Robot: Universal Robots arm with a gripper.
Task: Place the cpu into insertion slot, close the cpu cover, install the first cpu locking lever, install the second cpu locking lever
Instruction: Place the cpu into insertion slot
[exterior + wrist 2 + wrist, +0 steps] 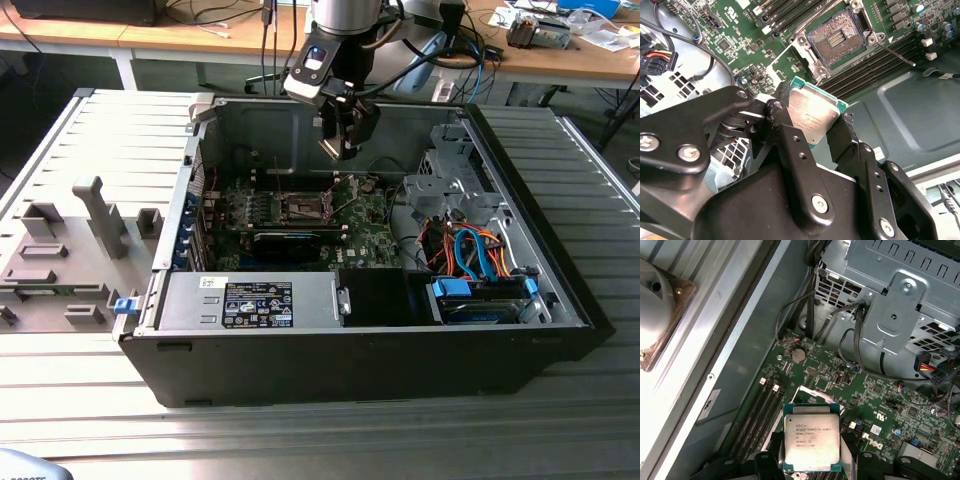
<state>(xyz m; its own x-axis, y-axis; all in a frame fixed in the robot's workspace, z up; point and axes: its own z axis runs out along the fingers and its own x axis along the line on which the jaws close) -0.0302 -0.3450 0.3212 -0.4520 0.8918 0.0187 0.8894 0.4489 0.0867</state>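
Gripper [342, 145] hangs inside the open case [400, 350], above the board [372, 228]. In the exterior view it sits a little to the exterior view's right of the slot [300, 207] and clear of it.

Claw: closed part-way on the cpu [810, 117], one finger [785, 125] on each of two opposite edges. The chip's width sets the gap. In both wrist views the grey metal top shows, with a green rim around it.

cpu [811, 442]: in the air, off the board, held at the fingertips.

Slot [837, 40]: bare, contact field exposed, nothing seated in it.

Cover [787, 57]: swung up off the slot, standing at its edge.

One thin lever [896, 53] juts out beside the slot, not latched down
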